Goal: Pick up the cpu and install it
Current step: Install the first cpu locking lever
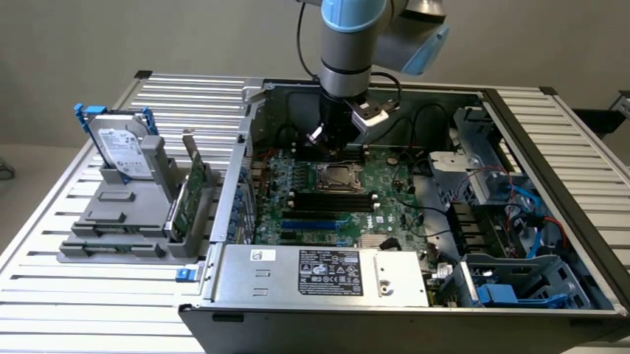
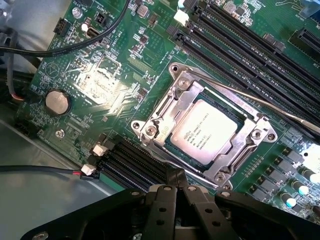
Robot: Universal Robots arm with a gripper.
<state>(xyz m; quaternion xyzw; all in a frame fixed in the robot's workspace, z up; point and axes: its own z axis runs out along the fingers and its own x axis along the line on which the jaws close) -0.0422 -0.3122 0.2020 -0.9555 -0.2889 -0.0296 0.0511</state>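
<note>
arm [image 1: 344,51]: upper part cropped | cpu [image 2: 204,131]: lettering partly readable

Exterior overview; wrist close over motherboard [image 2: 100,85]

A: How many chips in the socket [image 2: 181,97]?
B: One cpu [image 2: 204,131], plus one coin cell [image 2: 56,101] on the one motherboard [image 2: 115,75].
A: And in the grey stand [image 1: 113,228]?
B: One hard drive [image 1: 125,151] and one green card [image 1: 187,195].
A: Bigger pieces?
B: One computer case [image 1: 561,158], one power supply [image 1: 394,279], one arm [image 1: 344,44] and one gripper [image 2: 175,173].
</note>
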